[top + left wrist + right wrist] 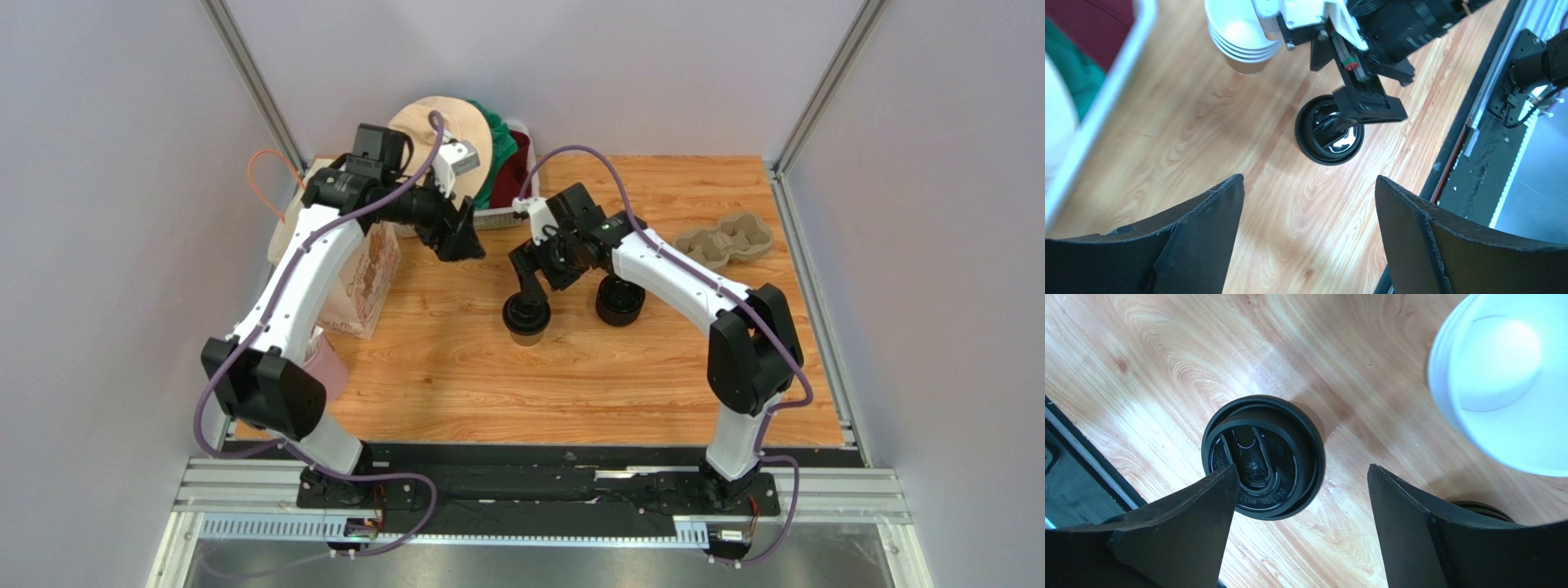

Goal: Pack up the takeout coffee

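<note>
Two white-and-black robot arms reach over a wood-grain tabletop (491,380). The right arm (669,276) bends forward at the elbow with its wrist angled down, so the right hand (530,284) hangs directly above the takeout coffee (526,319), a small kraft-brown paper cup under a round black plastic lid, upright near the tabletop's middle. Its fingers are spread wide, one over the lid's edge, gripping nothing. The left arm (301,276) stretches toward the far left corner, and the left hand (460,239) angles downward, likewise gaping and empty, near a white-rimmed basket (1103,110). A stack of white-rimmed paper cups (1502,380) stands near the coffee.
</note>
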Robot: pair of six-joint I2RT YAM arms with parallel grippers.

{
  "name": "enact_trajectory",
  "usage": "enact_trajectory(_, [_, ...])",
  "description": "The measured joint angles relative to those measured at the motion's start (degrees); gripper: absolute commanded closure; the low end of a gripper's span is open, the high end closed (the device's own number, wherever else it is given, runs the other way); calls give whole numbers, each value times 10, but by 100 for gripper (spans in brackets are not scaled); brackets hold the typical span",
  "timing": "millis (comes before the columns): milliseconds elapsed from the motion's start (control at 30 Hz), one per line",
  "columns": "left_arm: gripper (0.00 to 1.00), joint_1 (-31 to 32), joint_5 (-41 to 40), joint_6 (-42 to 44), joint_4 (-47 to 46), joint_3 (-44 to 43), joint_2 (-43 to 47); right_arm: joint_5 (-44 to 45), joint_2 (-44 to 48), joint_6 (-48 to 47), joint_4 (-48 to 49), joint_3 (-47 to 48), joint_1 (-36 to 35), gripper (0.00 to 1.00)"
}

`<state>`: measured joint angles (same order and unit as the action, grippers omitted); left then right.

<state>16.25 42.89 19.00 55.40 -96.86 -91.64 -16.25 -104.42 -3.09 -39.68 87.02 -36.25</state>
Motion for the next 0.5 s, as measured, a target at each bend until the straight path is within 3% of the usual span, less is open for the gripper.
enact_trajectory(333, [5,-53,-64,7,44,-21,122,11,19,-77,-50,67,1,25])
enact_trajectory(500, [3,-86,-105,7,42,36,209,-2,25,-167,-73,116,-1,26])
